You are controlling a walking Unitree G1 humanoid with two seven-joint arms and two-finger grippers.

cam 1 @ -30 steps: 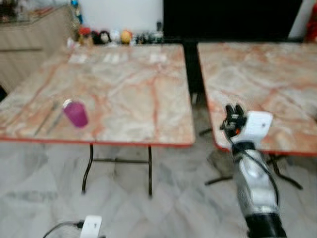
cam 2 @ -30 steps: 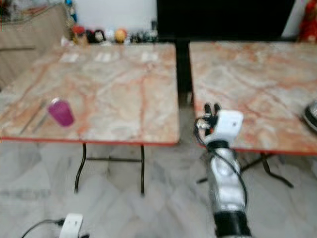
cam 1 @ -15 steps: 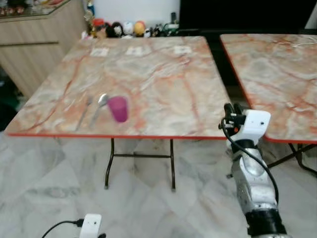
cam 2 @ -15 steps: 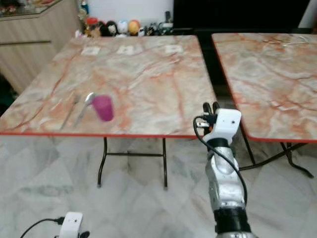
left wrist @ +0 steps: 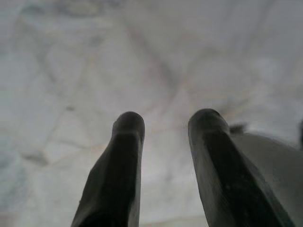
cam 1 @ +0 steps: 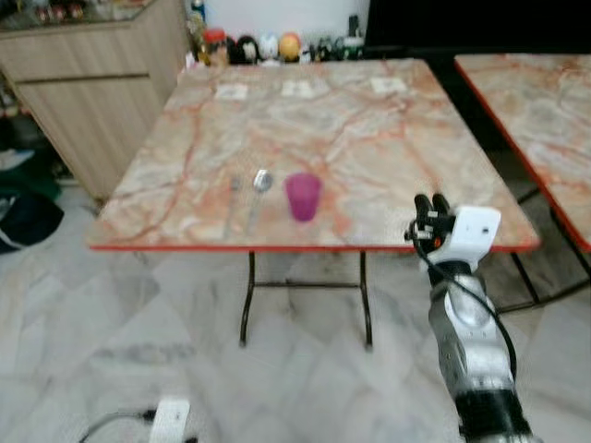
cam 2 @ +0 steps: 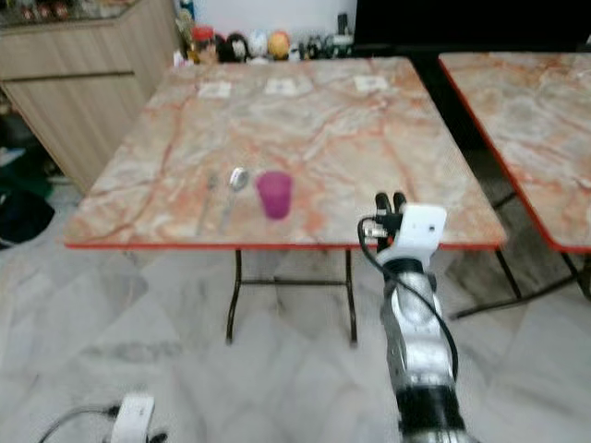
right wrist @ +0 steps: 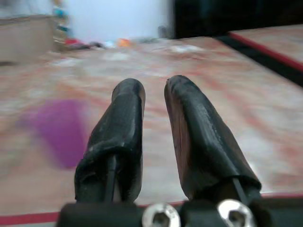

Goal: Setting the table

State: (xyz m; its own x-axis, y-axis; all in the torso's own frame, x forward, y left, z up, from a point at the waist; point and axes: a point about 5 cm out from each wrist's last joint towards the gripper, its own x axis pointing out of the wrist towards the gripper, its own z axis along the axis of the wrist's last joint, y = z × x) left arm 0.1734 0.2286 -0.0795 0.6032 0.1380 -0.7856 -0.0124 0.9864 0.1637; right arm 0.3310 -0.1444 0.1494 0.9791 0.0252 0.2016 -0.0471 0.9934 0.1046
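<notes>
A purple cup [cam 1: 303,196] stands upright near the front edge of the marble-topped table [cam 1: 369,138]. Just left of the cup lie a spoon [cam 1: 260,185] and a fork [cam 1: 232,197], side by side. My right gripper [cam 1: 429,204] is raised in front of the table's front right part, to the right of the cup, with its fingers close together and nothing between them. In the right wrist view the right gripper [right wrist: 154,85] points across the tabletop, with the cup [right wrist: 61,130] a blurred shape beyond it. My left gripper [left wrist: 165,120] hangs over the floor, fingers apart and empty.
A second marble table [cam 1: 540,97] stands to the right across a narrow gap. A wooden cabinet [cam 1: 102,101] is at the left, with a dark bag [cam 1: 23,217] on the floor beside it. Small figurines [cam 1: 268,46] and white cards [cam 1: 300,89] line the table's far edge.
The camera has swung left: the table with the cup now sits in the middle and the second table has slid to the right edge. My right gripper stays raised the same way.
</notes>
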